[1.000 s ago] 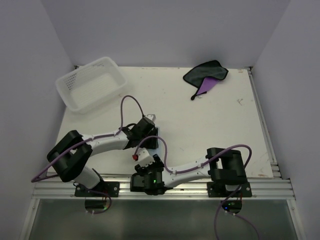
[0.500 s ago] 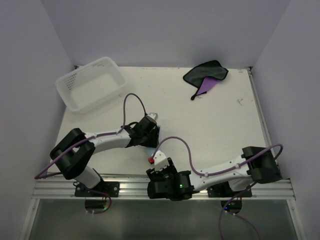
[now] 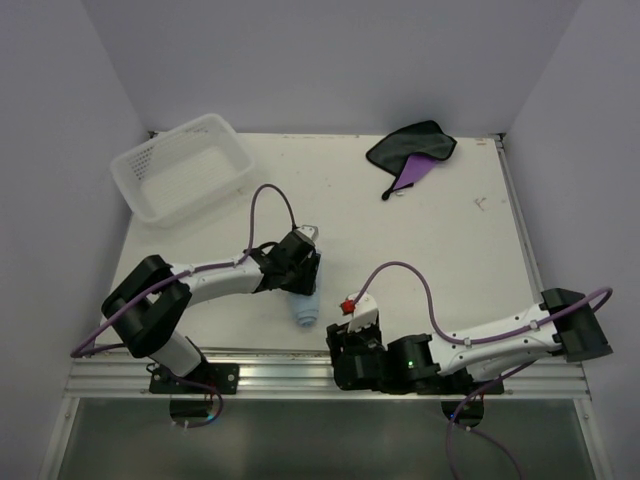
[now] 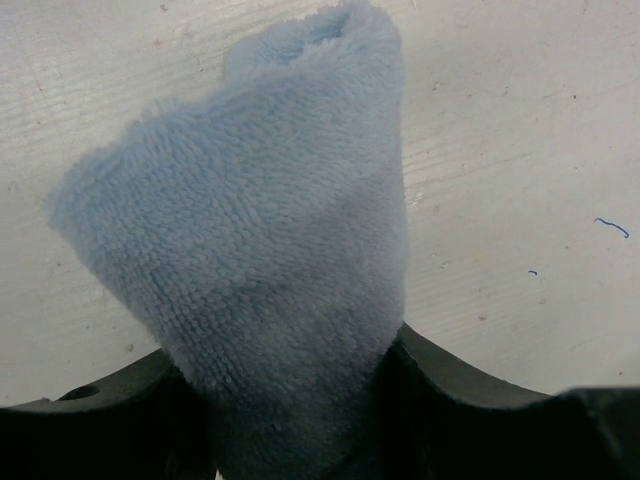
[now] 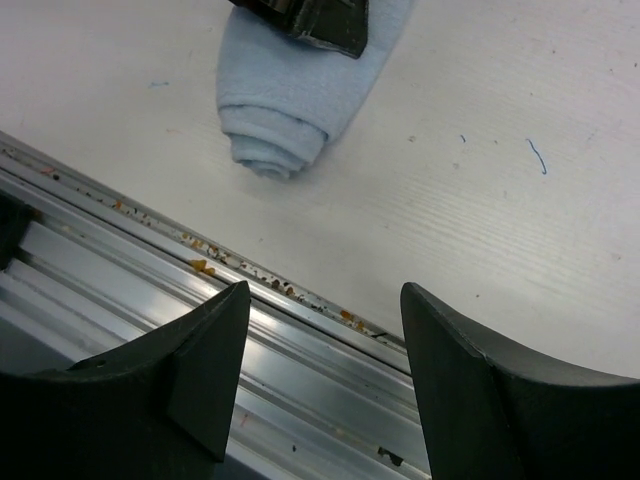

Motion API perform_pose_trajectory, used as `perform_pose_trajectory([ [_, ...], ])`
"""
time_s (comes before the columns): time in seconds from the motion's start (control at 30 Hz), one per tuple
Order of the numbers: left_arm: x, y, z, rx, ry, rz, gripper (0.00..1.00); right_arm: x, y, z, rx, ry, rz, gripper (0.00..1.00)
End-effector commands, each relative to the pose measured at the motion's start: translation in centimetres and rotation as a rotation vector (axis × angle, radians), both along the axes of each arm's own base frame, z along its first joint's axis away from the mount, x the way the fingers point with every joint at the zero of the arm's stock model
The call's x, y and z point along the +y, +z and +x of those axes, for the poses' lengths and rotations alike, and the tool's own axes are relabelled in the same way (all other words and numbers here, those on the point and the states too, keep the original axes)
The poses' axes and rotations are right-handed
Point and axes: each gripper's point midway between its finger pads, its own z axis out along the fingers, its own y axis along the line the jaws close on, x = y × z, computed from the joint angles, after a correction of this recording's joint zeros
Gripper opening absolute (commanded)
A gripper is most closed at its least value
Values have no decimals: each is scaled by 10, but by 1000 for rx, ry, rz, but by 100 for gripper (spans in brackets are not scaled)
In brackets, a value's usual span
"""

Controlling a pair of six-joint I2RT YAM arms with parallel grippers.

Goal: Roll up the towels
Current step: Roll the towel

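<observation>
The light blue towel [image 3: 305,314] lies rolled into a short tube near the table's front edge. My left gripper [image 3: 303,286] is shut on its far end; in the left wrist view the blue roll [image 4: 250,230] fills the space between the black fingers [image 4: 470,400]. From the right wrist view the roll [image 5: 285,110] shows its spiral end. My right gripper [image 3: 348,352] hangs open and empty [image 5: 325,310] over the front rail, just right of the roll. The purple towel with a dark face [image 3: 412,150] lies crumpled at the back right.
A white lattice basket [image 3: 183,165] stands at the back left corner. An aluminium rail [image 5: 300,350] runs along the near table edge under my right gripper. White walls enclose the table on three sides.
My right arm has swung to the right along the front edge, uncovering the rolled blue towel. The left gripper has stayed shut on the roll, shifting only slightly.
</observation>
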Motion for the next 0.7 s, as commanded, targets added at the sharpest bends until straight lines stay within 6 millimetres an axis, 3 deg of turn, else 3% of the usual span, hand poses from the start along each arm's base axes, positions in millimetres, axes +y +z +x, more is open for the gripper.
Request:
perform_pose_trajectory([
  [0.0, 40, -20, -13, 39, -22, 195, 56, -10, 8, 12, -30, -85, 83, 65],
  [0.37, 30, -4, -8, 19, -68, 157, 52, -30, 15, 19, -38, -127, 144, 67],
  [0.53, 20, 5, -7, 9, -96, 113, 33, -41, 15, 25, -39, -157, 169, 65],
  [0.67, 6, 19, -8, 4, -141, 40, 19, -36, 11, 23, -17, -137, 185, 54],
])
